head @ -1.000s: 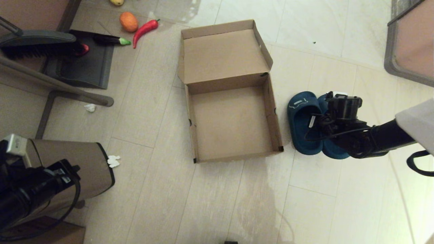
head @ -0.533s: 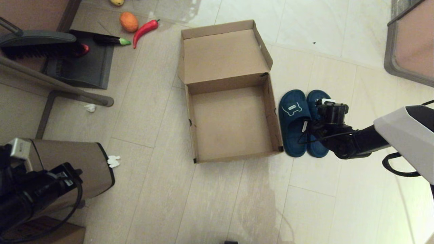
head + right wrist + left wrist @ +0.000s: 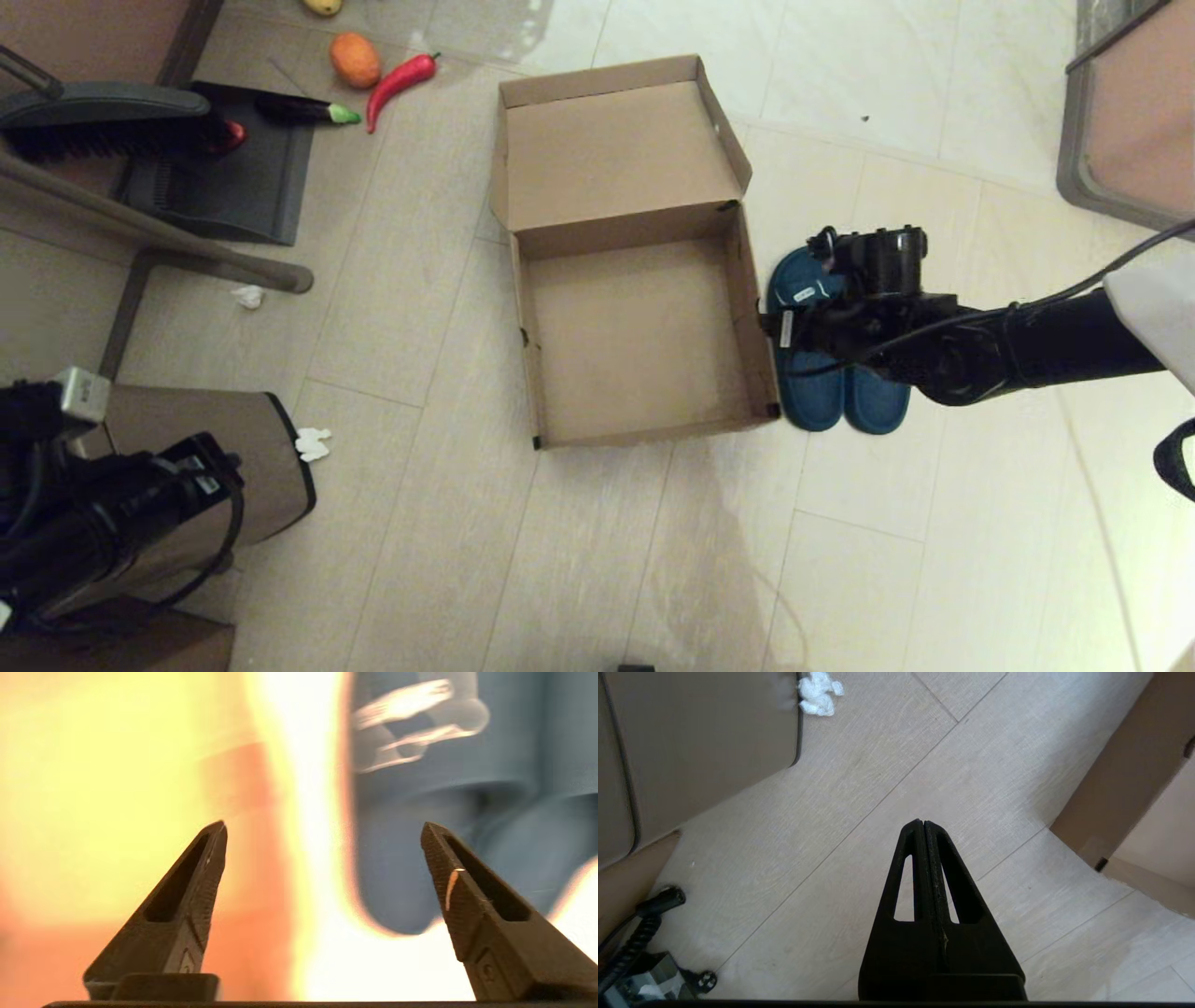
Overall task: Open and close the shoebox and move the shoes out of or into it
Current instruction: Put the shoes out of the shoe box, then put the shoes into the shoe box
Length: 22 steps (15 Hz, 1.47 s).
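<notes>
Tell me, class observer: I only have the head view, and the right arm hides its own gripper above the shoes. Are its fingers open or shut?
Observer: Open. In the right wrist view the right gripper has its two fingers wide apart with nothing between them, and the shoes lie beyond the tips.
Operator: And the left gripper, low on the robot's left by the trash bin?
Observer: Shut. The left wrist view shows the left gripper with its fingers pressed together, empty, above bare floor.
Operator: What else does that camera catch?
Observer: A corner of the shoebox at one edge, and a crumpled white scrap on the floor beside the trash bin.
</notes>
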Available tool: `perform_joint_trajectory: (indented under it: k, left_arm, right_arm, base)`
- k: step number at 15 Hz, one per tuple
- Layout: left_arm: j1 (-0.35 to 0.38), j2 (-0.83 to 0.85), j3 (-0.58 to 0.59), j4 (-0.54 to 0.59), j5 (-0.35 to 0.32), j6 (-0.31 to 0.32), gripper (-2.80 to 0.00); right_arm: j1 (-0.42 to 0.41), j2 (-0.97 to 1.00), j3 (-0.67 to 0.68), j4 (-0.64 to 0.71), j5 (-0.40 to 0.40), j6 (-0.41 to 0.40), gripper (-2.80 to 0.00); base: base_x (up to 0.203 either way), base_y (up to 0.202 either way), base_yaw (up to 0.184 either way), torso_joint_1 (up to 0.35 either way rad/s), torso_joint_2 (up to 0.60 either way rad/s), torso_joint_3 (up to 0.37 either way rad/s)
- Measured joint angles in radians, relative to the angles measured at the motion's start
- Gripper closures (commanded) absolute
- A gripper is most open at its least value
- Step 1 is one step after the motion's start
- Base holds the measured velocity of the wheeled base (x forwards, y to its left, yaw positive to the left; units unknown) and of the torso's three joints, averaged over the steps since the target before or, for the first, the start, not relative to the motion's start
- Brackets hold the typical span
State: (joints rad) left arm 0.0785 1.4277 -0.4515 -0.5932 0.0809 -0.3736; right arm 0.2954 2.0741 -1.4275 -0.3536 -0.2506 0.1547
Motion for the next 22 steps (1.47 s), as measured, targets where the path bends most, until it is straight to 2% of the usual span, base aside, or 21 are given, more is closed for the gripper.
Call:
perform_joint_trajectory:
  k: [3, 6, 12, 18, 22]
  left_arm:
    - [-0.026, 0.013, -0.015, 0.0, -0.018, 0.001, 0.0]
    - [-0.03, 0.018, -0.033, 0.0, -0.019, 0.002, 0.0]
    - [-0.03, 0.034, -0.065, 0.001, -0.017, 0.005, 0.0]
    - [-0.03, 0.057, -0.093, 0.002, -0.017, 0.005, 0.0]
    - [-0.03, 0.057, -0.095, 0.001, -0.017, 0.004, 0.0]
  right_arm:
    - [0.122, 0.003, -0.056, 0.031, -0.013, 0.014, -2.8]
    - [0.19, 0.064, -0.103, 0.033, -0.028, 0.016, -2.8]
    - [0.253, 0.24, -0.166, 0.042, -0.034, 0.018, -2.8]
    - [0.351, 0.306, -0.119, 0.056, -0.041, 0.029, -2.8]
    - [0.462, 0.273, -0.015, 0.057, -0.077, 0.102, -2.8]
  base:
    - [0.0, 0.0, 0.0, 0.0, 0.0, 0.0]
    - [0.0, 0.0, 0.0, 0.0, 0.0, 0.0]
    - [0.0, 0.0, 0.0, 0.0, 0.0, 0.0]
    - [0.0, 0.0, 0.0, 0.0, 0.0, 0.0]
    - [0.0, 0.0, 0.0, 0.0, 0.0, 0.0]
